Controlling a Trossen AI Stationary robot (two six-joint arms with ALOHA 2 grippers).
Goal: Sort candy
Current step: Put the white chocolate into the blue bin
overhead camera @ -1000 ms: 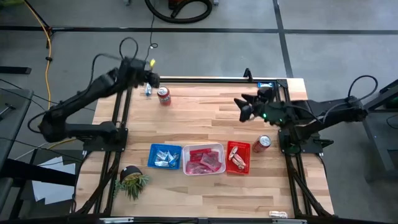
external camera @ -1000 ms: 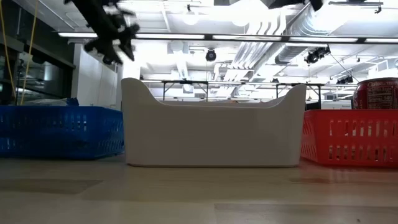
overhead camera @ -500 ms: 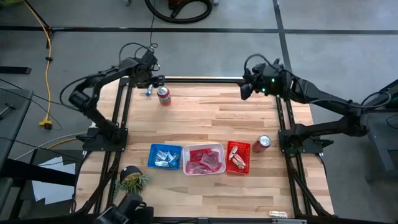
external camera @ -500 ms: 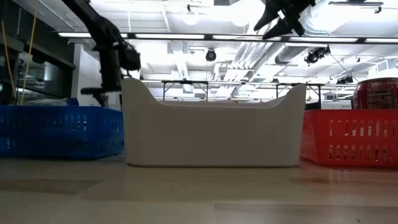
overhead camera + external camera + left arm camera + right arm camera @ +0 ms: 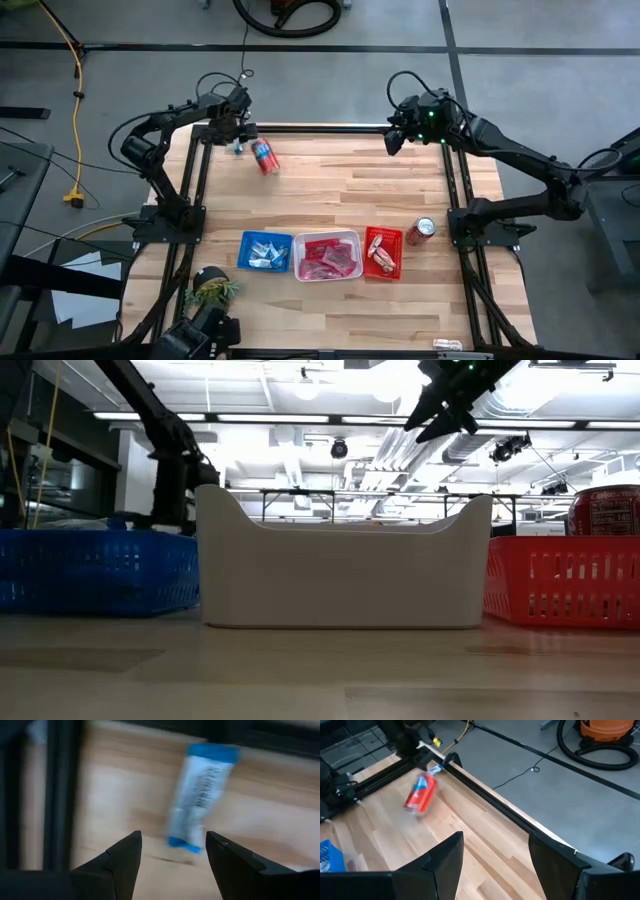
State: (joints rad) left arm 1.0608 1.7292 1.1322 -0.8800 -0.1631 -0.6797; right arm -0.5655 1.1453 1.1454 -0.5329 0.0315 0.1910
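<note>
blue-and-white bar (image 5: 200, 800) blurred in left wrist view, print unreadable, soda can (image 5: 420, 794) motion-smeared, sweets in trays (image 5: 345, 565) hidden behind walls in low view

Light wooden plank bench (image 5: 330, 200). Near edge, left to right: small green plant (image 5: 212, 289); blue mesh tray (image 5: 265, 251) holding blue-and-white candy bars; white tray (image 5: 328, 256) holding pink candy packets; red mesh tray (image 5: 383, 252) holding red candy packets; red soda can (image 5: 421, 231) standing just right of it. Far-left corner: second red soda can (image 5: 264, 157), tilted, beside a blue-and-white candy bar (image 5: 238, 147) under the left gripper (image 5: 240, 138). Right gripper (image 5: 394, 142) over the far-right edge.
</note>
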